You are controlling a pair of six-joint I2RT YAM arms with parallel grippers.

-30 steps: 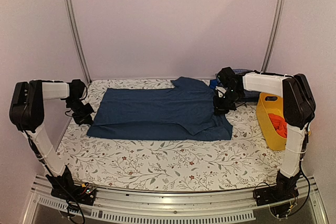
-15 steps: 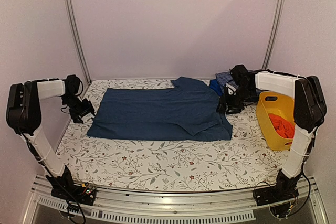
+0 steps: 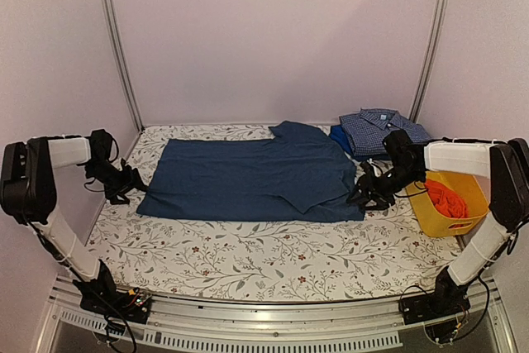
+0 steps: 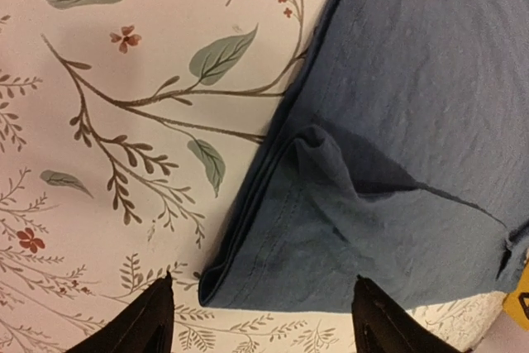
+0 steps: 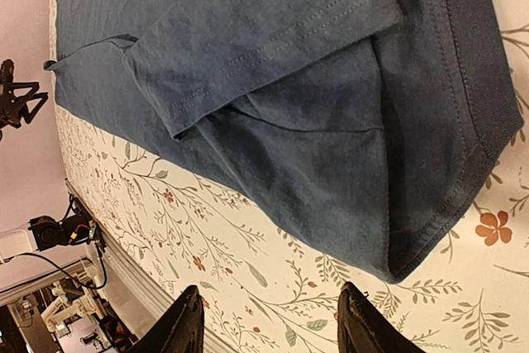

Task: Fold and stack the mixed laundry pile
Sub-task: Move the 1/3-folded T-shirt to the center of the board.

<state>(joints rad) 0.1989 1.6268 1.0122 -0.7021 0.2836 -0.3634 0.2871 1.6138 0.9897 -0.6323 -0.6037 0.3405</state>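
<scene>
Both empty | left claw (image 4: pixel 263 303) apart | right claw (image 5: pixel 271 303) apart | navy garment (image 3: pixel 248 175) seemingly flat

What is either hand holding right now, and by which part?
Nothing is held. The left hand and the right hand are both open, each poised over one end of the blue garment without gripping it.

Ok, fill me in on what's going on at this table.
Two robot arms are working through laundry. A dark blue garment lies spread flat on the floral table, one sleeve folded in. The left end effector is open at its left edge, and the right end effector is open at its near right corner. Neither grips it. A folded checked shirt rests at the far right, and a red-orange cloth lies in the yellow basket.
</scene>
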